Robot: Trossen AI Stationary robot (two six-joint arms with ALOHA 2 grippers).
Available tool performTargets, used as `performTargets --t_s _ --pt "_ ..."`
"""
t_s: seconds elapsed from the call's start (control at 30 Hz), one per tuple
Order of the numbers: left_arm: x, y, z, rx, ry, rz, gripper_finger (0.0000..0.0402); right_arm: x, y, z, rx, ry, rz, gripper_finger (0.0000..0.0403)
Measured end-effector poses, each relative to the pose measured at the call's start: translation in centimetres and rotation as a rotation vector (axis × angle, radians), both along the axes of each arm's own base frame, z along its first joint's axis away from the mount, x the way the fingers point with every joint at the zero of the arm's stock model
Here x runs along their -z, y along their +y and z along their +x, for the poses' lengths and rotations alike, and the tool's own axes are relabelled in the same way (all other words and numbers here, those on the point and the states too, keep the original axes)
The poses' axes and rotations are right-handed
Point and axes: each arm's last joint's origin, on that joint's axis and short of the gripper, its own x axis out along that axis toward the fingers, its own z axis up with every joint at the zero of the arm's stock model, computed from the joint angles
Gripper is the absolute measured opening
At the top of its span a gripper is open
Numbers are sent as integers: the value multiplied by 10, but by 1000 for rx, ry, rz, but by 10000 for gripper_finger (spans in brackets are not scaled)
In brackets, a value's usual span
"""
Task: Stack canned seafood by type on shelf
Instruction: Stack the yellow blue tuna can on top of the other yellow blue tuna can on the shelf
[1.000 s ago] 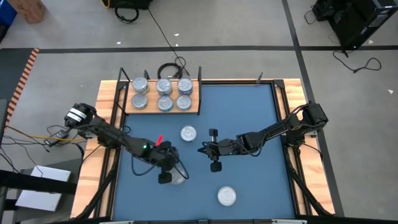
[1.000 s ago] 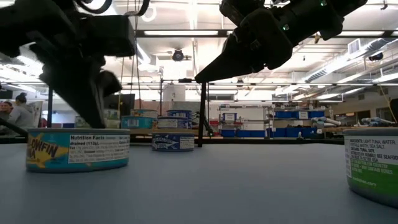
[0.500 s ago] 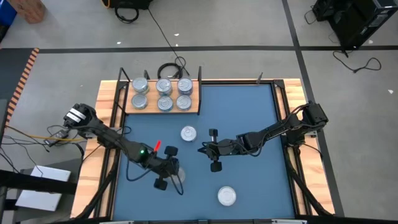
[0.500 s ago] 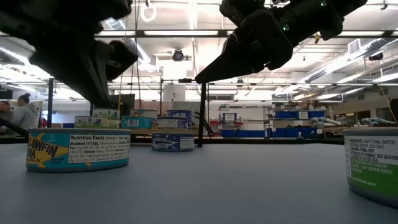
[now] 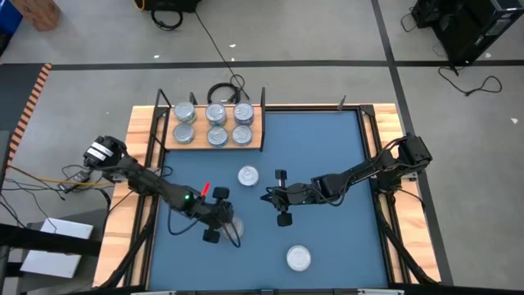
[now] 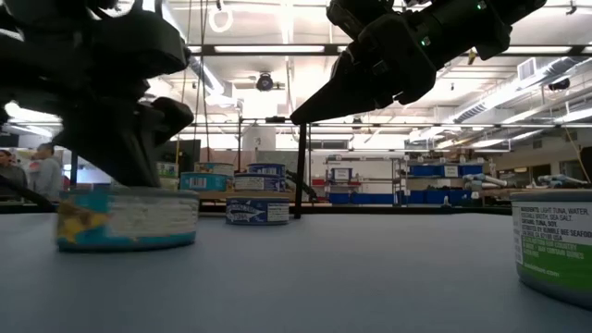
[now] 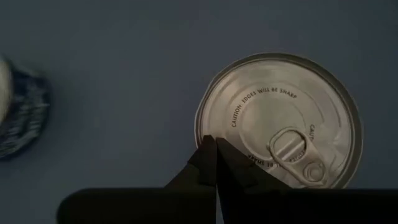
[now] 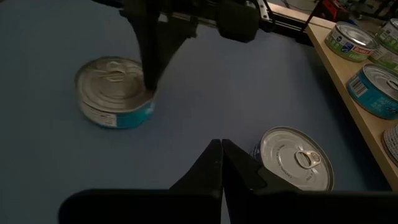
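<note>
Tins [image 5: 216, 123] fill the shelf [image 5: 252, 146] at the high view's upper left, six in two rows. Three more lie loose on the blue tabletop [image 5: 327, 139]: one at centre [image 5: 248, 175], one low [image 5: 298, 258], one [image 5: 232, 229] touched by the left pincer [image 5: 223, 228], fingers pressed together. The right pincer [image 5: 268, 197], also closed and empty, hovers mid-frame. Open mat spreads upper right.

"EDGES WILL BE SHARP" embossed on silver tin lid [image 7: 280, 121], green-labelled tin [image 6: 553, 242] showing small print, seemingly "LIGHT TUNA, WATER"
</note>
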Motion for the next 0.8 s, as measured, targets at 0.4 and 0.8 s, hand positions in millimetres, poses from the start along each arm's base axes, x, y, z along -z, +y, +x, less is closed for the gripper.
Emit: performTargets --t_s 0.4,0.8 --pt "-5 25 -1 -137 111 232 0 0 0 0 3 2 5 12" --pt "-26 18 0 -30 84 241 2 1 0 -1 2 14 -7 14"
